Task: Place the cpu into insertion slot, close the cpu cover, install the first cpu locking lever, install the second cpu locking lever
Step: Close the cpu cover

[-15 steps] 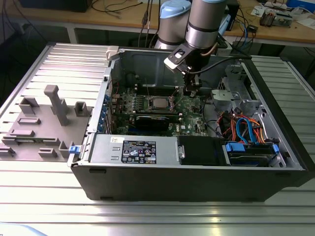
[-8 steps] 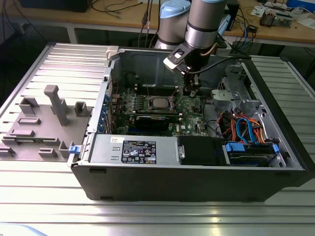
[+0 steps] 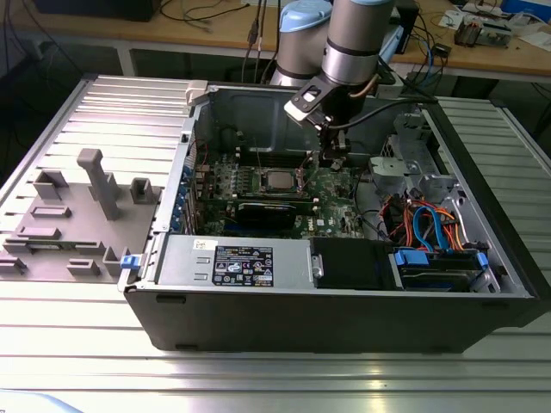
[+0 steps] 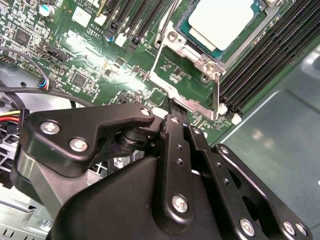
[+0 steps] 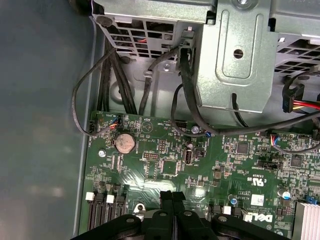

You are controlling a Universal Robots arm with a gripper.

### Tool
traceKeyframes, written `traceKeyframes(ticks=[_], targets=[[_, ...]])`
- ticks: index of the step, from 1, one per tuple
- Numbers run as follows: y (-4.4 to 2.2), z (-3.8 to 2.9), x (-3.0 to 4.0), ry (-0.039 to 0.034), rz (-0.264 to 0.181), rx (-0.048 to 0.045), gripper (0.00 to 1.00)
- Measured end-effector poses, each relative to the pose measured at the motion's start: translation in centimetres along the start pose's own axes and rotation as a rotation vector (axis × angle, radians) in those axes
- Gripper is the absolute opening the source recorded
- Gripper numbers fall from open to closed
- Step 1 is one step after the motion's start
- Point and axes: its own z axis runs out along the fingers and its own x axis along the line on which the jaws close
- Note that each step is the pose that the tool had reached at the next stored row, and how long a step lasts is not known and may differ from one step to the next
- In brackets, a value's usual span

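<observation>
The cpu (image 4: 225,19) lies flat in the insertion slot (image 4: 186,95) on the green board, its silver-grey top facing up; the exterior view also has the cpu (image 3: 277,181) mid-board. The silver cpu cover (image 4: 202,56) stands open, swung up off the chip. A thin wire locking lever (image 4: 161,42) runs along one side of the frame. My gripper (image 4: 172,106) is shut, fingers pressed together with nothing visible between them, the tip just off the frame's corner. In the first wrist view the gripper (image 5: 172,196) hovers low over the board. From outside, the gripper (image 3: 331,160) hangs just to the exterior view's right of the cpu.
Long black memory slots (image 4: 270,55) flank the socket. A metal drive cage (image 5: 235,55) and black cables (image 5: 125,75) stand close beyond the board. The case (image 3: 344,318) walls enclose everything. A power supply (image 3: 241,262) sits at the front, and grey fixtures (image 3: 86,215) lie outside on the table.
</observation>
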Motion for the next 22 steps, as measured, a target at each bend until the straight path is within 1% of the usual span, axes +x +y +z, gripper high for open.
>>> traceKeyframes(ticks=[22], targets=[[-0.50, 0.00, 0.06, 0.0000, 0.000, 0.0000, 0.11]])
